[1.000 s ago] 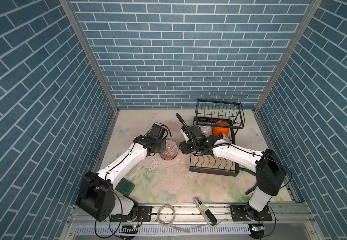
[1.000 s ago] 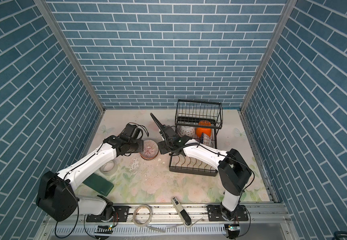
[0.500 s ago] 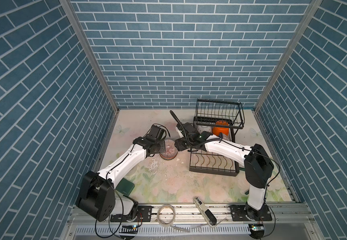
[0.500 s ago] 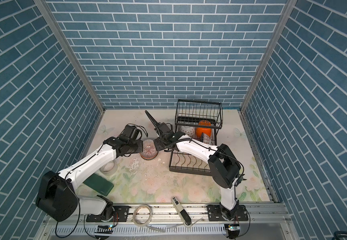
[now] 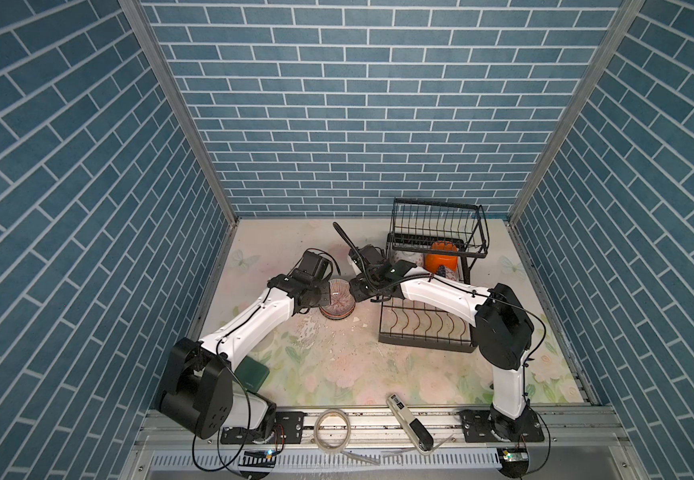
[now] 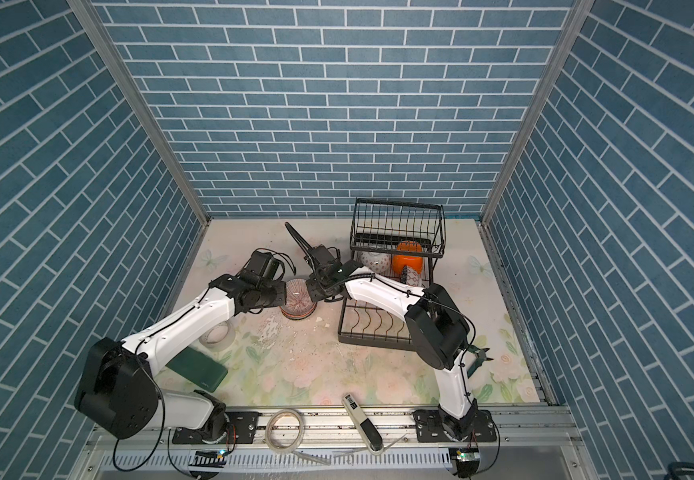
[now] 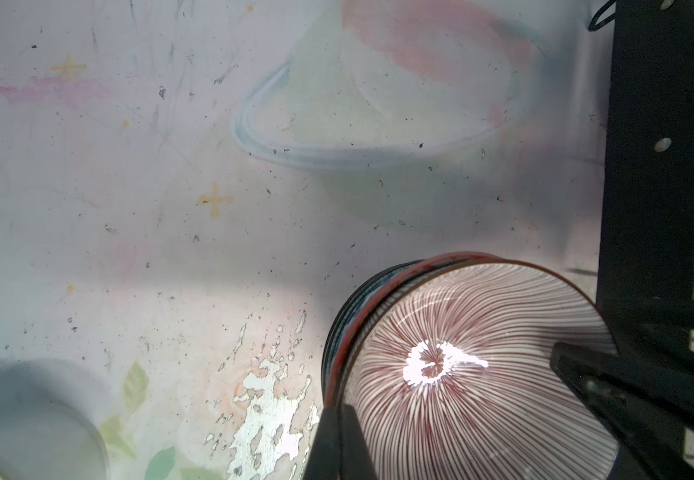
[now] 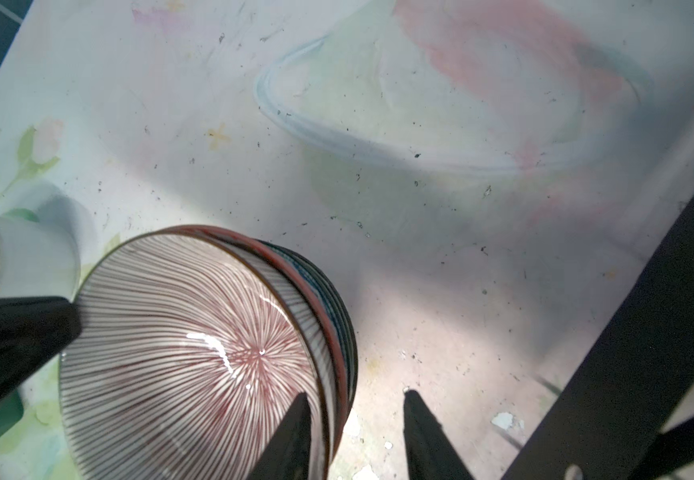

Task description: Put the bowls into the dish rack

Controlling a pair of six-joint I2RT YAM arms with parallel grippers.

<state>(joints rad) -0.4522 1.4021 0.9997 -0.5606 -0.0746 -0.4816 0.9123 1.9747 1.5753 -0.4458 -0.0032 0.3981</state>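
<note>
Blue brick walls, floral worktop (image 5: 337, 374): two claws meet at one stack of bowls (image 5: 337, 313).

Just left of the dish rack (image 5: 424, 332), the stack stands on the worktop with a red-striped bowl (image 7: 461, 374) on top; an orange bowl (image 5: 441, 262) already sits at the rack's far end. The left claw (image 7: 339, 415) is pinched tight on the striped bowl's left rim. The right claw (image 8: 357, 395) stands open astride the right rim, one finger inside, one outside the whole stack. Closing there, it may clamp several rims at once. Pulling against the left claw, it could tip the glazed bowl, drag the stack over or knock it against the rack.
</note>
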